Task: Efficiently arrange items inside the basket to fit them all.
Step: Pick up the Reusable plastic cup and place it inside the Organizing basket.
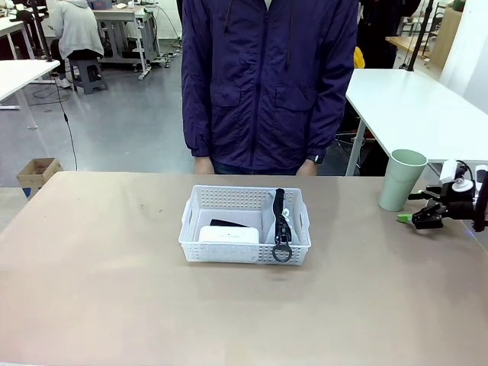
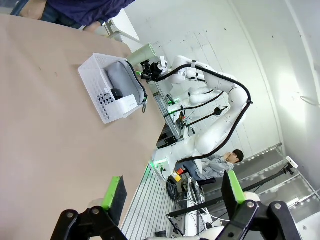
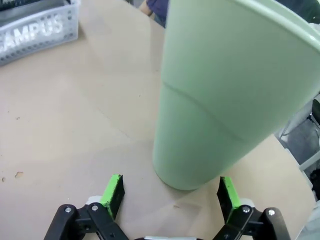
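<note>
Pale green plastic cup (image 1: 401, 180) stands upright on the table, right of the white perforated basket (image 1: 245, 225); the right gripper (image 3: 170, 194), fingers spread, seemingly just short of touching it.

I see open tabletop (image 1: 114, 290) on all sides of the basket (image 1: 245, 252). Inside it, the pouch (image 1: 273, 217), white box (image 1: 229, 234) and stapler (image 1: 227, 223) take most of the floor. The cup (image 3: 220, 95) stands directly ahead of my spread right gripper (image 3: 170, 192), blocking forward passage there.
</note>
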